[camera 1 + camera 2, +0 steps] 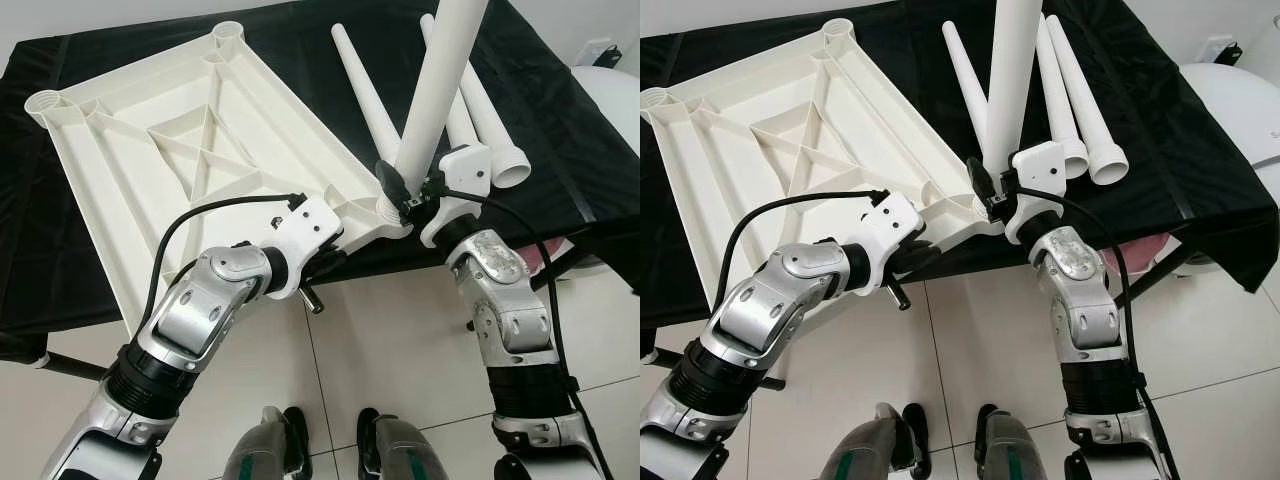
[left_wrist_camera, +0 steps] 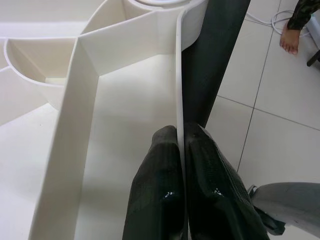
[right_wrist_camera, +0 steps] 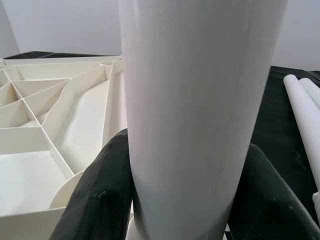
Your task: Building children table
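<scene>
White plastic tabletop (image 1: 190,160) lies underside-up on the black-draped surface (image 1: 560,150), its near edge pinched between the left gripper (image 2: 181,150) fingers. At its near right corner, the right gripper (image 1: 408,192) clamps an upright leg (image 1: 440,90); three loose legs (image 1: 1080,100) lie toward the surface's right edge.

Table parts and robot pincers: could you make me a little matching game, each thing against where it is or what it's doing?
Things:
1. left pincer
2. right pincer
3. tabletop
4. spare legs

States:
a. lying loose on the black cloth
b. clamped on the upright leg at the corner socket
c. upside down, ribs showing
d. pinching the tabletop's thin rim

Pairs: 1-d, 2-b, 3-c, 4-a
</scene>
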Tool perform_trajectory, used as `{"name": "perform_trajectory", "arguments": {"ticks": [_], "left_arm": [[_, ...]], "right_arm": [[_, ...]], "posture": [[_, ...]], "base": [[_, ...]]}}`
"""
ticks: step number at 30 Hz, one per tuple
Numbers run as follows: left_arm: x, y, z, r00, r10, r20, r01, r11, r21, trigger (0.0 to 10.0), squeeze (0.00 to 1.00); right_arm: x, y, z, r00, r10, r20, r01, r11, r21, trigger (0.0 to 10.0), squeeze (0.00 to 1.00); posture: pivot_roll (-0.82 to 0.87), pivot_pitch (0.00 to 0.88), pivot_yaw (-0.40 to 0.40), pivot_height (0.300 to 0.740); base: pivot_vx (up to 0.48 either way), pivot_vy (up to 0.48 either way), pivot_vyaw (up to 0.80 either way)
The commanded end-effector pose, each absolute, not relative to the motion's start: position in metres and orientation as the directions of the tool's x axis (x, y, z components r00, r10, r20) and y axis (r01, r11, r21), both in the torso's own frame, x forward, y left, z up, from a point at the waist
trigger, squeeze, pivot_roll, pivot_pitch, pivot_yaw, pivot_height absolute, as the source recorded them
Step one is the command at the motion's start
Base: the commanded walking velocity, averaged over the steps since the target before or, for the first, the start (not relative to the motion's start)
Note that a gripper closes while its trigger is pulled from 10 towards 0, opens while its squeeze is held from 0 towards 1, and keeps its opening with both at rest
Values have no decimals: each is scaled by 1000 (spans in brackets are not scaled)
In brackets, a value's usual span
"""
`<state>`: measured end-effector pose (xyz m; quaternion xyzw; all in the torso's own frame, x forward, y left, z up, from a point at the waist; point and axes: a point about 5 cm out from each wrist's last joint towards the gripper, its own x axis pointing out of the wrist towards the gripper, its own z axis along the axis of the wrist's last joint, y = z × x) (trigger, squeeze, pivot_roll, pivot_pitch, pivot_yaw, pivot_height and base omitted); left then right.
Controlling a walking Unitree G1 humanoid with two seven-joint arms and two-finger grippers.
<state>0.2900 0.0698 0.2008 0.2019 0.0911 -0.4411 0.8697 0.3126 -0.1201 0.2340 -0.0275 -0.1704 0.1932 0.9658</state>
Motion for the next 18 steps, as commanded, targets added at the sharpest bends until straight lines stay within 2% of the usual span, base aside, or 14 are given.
{"name": "perform_trajectory", "arguments": {"ticks": [1,18], "left_arm": [[289,70,205,602,-733,-318,798,535,277,10000,0],[290,72,205,601,-732,-320,798,534,278,10000,0]], "right_arm": [[304,-110,243,847,385,366,-367,922,-121,10000,0],[298,-108,243,892,226,392,-213,974,-78,10000,0]], "posture": [[-85,212,56,740],[-84,216,63,740]], "base": [[0,0,0],[0,0,0]]}}
